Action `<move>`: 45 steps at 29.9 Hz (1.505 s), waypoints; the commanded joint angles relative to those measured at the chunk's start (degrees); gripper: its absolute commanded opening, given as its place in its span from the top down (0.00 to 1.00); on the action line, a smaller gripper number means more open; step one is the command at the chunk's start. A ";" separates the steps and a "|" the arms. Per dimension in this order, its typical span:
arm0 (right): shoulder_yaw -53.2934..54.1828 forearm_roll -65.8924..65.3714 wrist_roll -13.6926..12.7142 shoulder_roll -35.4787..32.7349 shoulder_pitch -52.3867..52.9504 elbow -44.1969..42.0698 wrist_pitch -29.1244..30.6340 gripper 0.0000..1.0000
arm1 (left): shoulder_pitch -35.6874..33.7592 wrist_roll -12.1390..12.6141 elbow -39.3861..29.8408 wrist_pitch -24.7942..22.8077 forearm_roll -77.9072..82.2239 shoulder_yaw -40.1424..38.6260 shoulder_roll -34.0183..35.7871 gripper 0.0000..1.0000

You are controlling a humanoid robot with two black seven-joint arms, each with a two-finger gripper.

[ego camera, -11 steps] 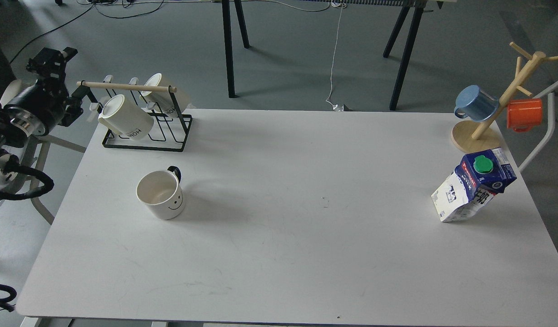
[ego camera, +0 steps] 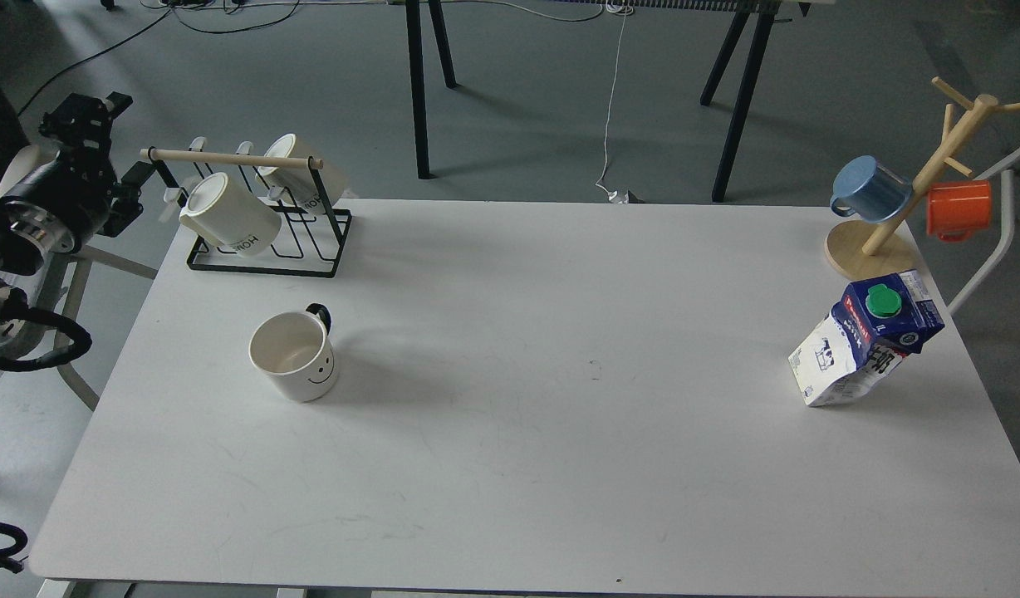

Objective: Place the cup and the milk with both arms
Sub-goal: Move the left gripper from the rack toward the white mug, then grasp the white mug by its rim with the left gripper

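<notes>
A white cup [ego camera: 293, 355] with a smiley face and a black handle stands upright on the left part of the white table [ego camera: 543, 415]. A blue and white milk carton [ego camera: 865, 336] with a green cap stands near the right edge. My left gripper [ego camera: 82, 116] is off the table at the far left, beside the mug rack, well away from the cup; its fingers are dark and cannot be told apart. My right gripper is out of view.
A black wire rack [ego camera: 265, 220] with a wooden bar holds two white mugs at the back left. A wooden mug tree [ego camera: 900, 216] with a blue cup [ego camera: 869, 189] and an orange cup [ego camera: 960, 209] stands at the back right. Black table legs stand behind.
</notes>
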 commanded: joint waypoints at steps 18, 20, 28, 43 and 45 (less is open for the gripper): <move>1.30 0.34 0.60 -0.10 -0.44 -0.36 0.00 0.04 | -8.31 0.00 -25.12 0.00 41.28 0.68 13.63 0.00; 1.74 0.25 0.51 -0.10 -0.44 -0.36 0.00 0.04 | -6.91 0.00 -34.27 0.00 48.93 1.12 16.72 0.00; 1.75 0.16 0.51 -0.28 -0.80 -0.63 0.00 0.04 | 0.92 0.00 -43.37 2.24 80.14 1.65 18.14 0.00; 1.66 0.08 0.42 -0.19 -1.23 -0.63 0.00 0.04 | 4.79 0.00 -35.29 7.17 83.06 1.82 11.72 0.01; 1.66 0.08 0.42 -0.19 -1.59 -0.63 0.00 0.04 | 4.88 0.00 -34.49 7.17 83.06 1.82 10.84 0.02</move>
